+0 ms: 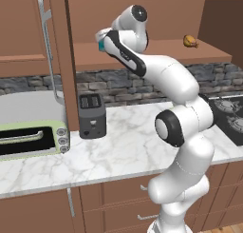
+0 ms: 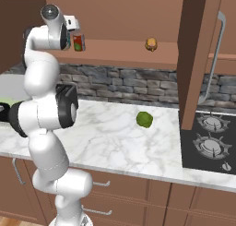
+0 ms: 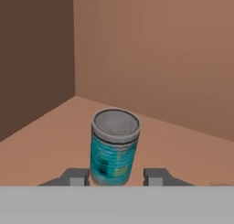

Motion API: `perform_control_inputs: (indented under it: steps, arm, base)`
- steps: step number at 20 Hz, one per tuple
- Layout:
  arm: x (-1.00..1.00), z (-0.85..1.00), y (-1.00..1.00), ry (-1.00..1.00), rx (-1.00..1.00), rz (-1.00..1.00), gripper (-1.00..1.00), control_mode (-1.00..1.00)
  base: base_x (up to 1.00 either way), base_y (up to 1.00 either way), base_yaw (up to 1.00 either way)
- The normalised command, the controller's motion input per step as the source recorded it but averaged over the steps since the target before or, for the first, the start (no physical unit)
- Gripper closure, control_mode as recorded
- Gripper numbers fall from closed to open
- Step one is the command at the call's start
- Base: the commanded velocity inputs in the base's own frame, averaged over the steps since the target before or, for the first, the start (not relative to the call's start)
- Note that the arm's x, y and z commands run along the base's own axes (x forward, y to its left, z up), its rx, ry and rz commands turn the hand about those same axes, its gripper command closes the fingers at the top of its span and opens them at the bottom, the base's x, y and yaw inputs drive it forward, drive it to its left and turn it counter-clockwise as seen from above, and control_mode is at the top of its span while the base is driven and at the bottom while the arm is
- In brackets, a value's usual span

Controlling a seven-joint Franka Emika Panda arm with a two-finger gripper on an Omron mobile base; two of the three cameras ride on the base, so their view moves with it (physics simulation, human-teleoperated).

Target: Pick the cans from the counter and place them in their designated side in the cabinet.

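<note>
On the cabinet shelf (image 1: pixel 156 53) in the left base view, the white arm reaches up and back, and the gripper (image 1: pixel 101 39) sits at the shelf's left end beside the open cabinet door (image 1: pixel 66 56) with its long silver handle (image 1: pixel 47 42). A bit of teal shows right under the hand. A small orange-brown food item (image 1: pixel 191 41) sits far right on the same shelf, well apart. Below, on the marble counter (image 1: pixel 123 151), a dark toaster (image 1: pixel 91 115) stands near the back wall, a pale green toaster oven (image 1: pixel 33 139) is to its left, and the stove (image 1: pixel 230 118) is at the right edge. In the right base view the gripper (image 2: pixel 71 23) is up at the shelf's left part. The red can (image 2: pixel 78 42) with the green label patch stands upright on the shelf just right of the hand, on the hand's half of the shelf. The food item (image 2: pixel 151 44) is further right. A green round thing (image 2: pixel 144 119) lies on the counter (image 2: pixel 106 137), near the stove (image 2: pixel 209 142). In the hand view the gripper (image 3: pixel 115 177) points into the cabinet's corner. A teal-blue can (image 3: pixel 114 147) with a grey lid stands upright on the shelf board (image 3: pixel 41 150), its foot between the two fingertips (image 3: pixel 75 176). The jaws are open on either side of it, with a clear gap showing on the right side, so they do not press the can.
</note>
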Motion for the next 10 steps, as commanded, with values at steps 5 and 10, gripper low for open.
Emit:
perform_control_inputs:
  steps: [5, 10]
  arm:
    - [0.19, -0.23, 0.07, 0.0, -0.02, 0.0, 1.0, -1.0]
    - [0.18, -0.27, 0.09, 0.0, -0.02, 0.0, 1.0, -1.0]
  base:
    - [0.0, 0.0, 0.0]
    - [0.0, 0.0, 0.0]
